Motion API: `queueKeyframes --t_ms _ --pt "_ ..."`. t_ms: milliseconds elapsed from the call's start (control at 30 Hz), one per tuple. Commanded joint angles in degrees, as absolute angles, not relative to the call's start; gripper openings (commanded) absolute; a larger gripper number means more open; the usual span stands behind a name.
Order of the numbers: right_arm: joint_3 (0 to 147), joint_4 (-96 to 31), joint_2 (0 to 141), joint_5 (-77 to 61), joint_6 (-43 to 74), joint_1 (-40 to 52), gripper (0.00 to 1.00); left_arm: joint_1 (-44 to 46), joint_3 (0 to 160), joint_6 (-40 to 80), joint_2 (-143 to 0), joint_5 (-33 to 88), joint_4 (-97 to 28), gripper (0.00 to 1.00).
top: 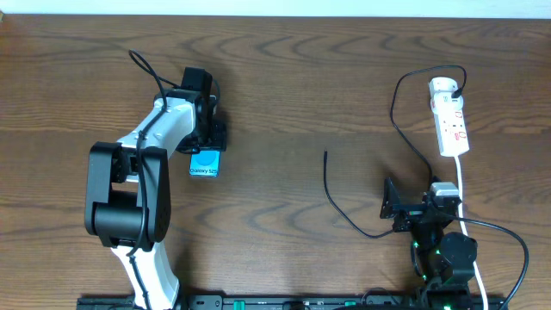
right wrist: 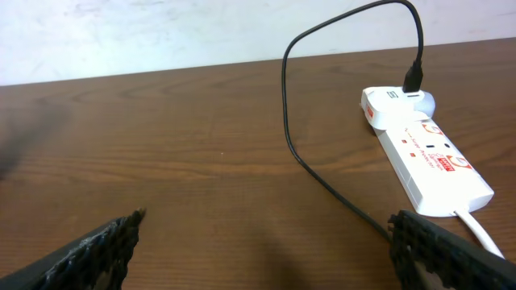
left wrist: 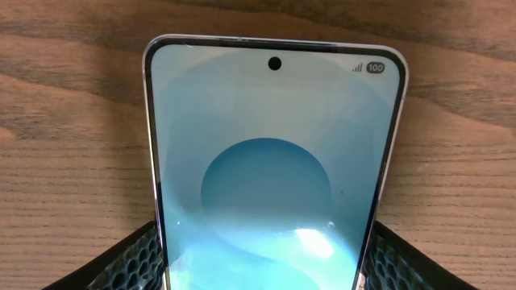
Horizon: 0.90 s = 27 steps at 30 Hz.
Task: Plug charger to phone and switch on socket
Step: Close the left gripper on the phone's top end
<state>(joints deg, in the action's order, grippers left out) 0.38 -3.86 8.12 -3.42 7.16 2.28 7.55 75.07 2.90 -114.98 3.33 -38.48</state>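
The small flat phone with the bright blue screen (left wrist: 274, 161) lies on the brown wooden table (left wrist: 64, 161) between my left gripper's (left wrist: 264, 250) pads (left wrist: 121, 259); I cannot tell if they squeeze. It looks thin, slippery, breakable: hold its long sides softly. My right gripper (right wrist: 266, 229) is wide open, empty.

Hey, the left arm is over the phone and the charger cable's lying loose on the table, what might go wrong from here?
1. The left jaws flank the phone near its middle; a loose pinch might let it tilt or slip.
2. The charger has its loose tip well away from the phone, and its cable runs past the right arm; pulling it across might snag there or drag the socket.
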Motion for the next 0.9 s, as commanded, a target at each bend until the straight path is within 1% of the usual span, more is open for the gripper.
queueKeyframes --t_ms 0,400,633,700,767,833,867 --pt "0.32 -4.10 7.77 -3.36 6.79 2.68 0.99 7.31 73.41 2.57 -115.83 3.90 -38.96 0.56" --pt "0.32 -4.10 7.77 -3.36 6.79 2.68 0.99 7.31 73.41 2.57 -115.83 3.90 -39.13 0.55" --pt "0.32 -4.10 7.77 -3.38 6.79 2.68 0.99 7.31 73.41 2.57 -115.83 3.88 -39.13 0.39" --pt "0.32 -4.10 7.77 -3.38 6.79 2.68 0.99 7.31 73.41 2.57 -115.83 3.88 -39.13 0.30" --pt "0.32 -4.10 7.77 -3.38 6.79 2.68 0.99 7.31 73.41 2.57 -115.83 3.88 -39.13 0.24" --pt "0.32 -4.10 7.77 -3.36 6.79 2.68 0.99 7.31 73.41 2.57 -115.83 3.88 -39.13 0.19" --pt "0.32 -4.10 7.77 -3.36 6.79 2.68 0.99 7.31 73.41 2.57 -115.83 3.88 -39.16 0.19"
